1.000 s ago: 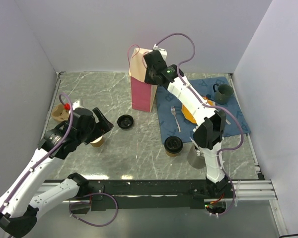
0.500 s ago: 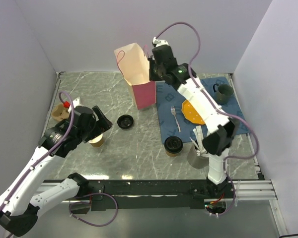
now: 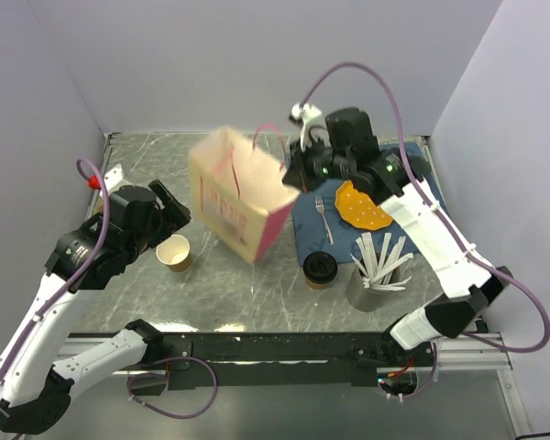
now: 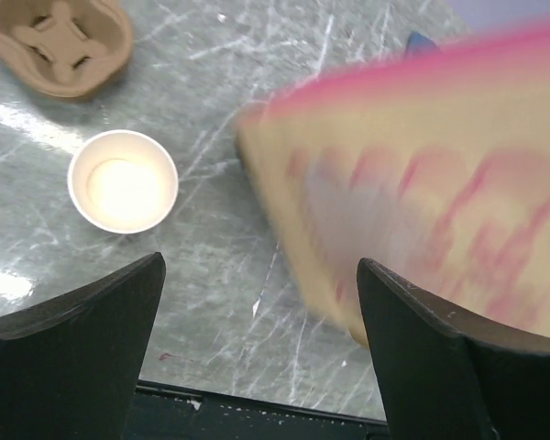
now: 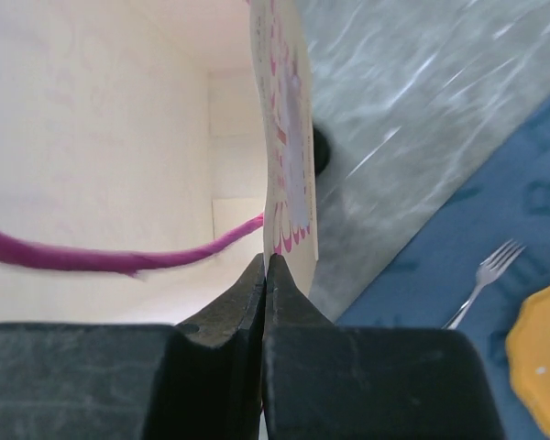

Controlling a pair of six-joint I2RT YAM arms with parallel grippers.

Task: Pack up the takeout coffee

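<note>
Overhead: tilted, motion-blurred pink-and-cream paper bag (image 3: 234,197) held by the right gripper (image 5: 267,273), jaws seen pinched tight on its thin rim only in the wrist view (left gripper (image 4: 258,266) gapes wide, empty, above the marble table (image 3: 257,284)); black-lidded kraft takeout coffee (image 3: 320,269) stands at the blue mat's (image 3: 302,240) near edge.

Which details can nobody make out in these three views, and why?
Left wrist view: print on the paper bag, smeared by motion.
Left wrist view: cup carrier, cut off by the top edge.
Top view: contents of the takeout coffee, covered by its lid.
</note>
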